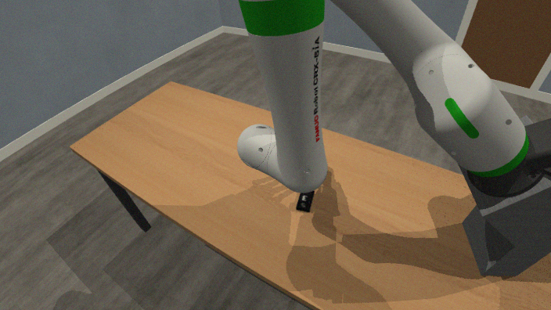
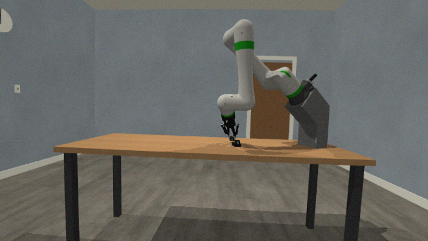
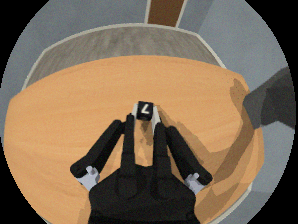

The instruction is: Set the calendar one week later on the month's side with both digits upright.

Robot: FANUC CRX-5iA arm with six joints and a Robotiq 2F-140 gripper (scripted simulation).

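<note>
The jaws are closed on a small black cube (image 3: 145, 110) low over the table (image 1: 168, 141) near its middle — a shallow pinch could let it twist or slip, spoiling the digit's orientation.

light: bright, even | shadows: arm's, overlapping on table (image 1: 176, 129) | wrist: fisheye, soft

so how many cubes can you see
1: a black cube between the gripper fingers, on the table. The second cube may be hidden behind the arm.
</note>
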